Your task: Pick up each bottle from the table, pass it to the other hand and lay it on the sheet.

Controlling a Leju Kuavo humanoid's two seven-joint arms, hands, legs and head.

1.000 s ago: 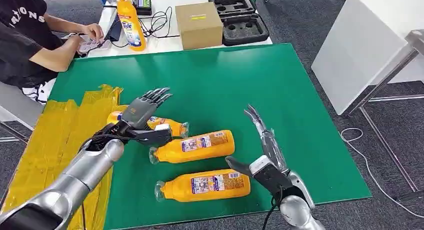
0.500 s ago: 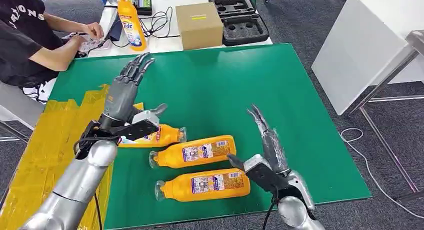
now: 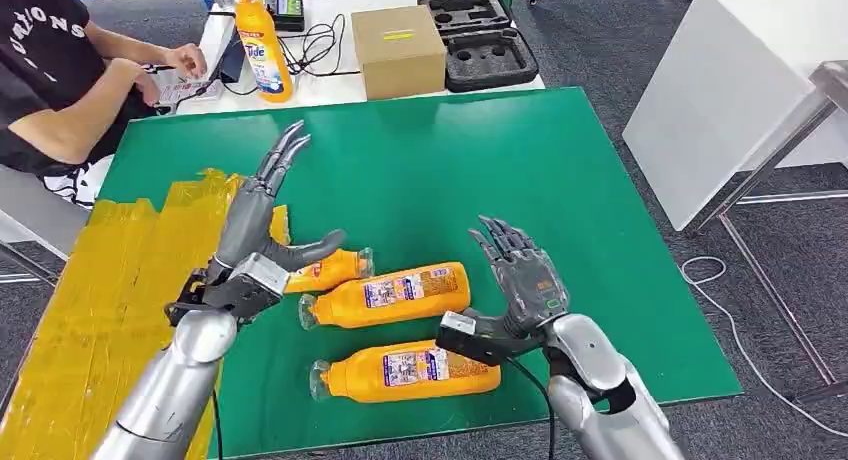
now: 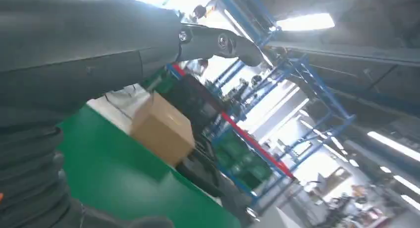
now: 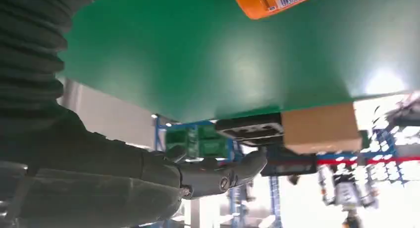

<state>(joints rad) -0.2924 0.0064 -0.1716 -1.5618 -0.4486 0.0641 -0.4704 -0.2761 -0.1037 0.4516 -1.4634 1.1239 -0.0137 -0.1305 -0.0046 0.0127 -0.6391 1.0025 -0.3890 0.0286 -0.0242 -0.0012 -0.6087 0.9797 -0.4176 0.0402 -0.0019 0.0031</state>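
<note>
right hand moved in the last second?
Yes. The right hand has turned and drawn in toward the middle bottle, its thumb now by that bottle's base end.

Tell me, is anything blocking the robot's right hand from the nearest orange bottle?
Nothing visible is. The right hand is open just above and beside the base end of the nearest bottle, which lies on bare green table.

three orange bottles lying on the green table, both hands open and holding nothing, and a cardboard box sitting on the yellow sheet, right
Not quite. The cardboard box is not on the yellow sheet; the head view shows it on the white table beyond the green table. The rest holds: three orange bottles lie on the green table, and the left hand and right hand are open, holding nothing.
</note>
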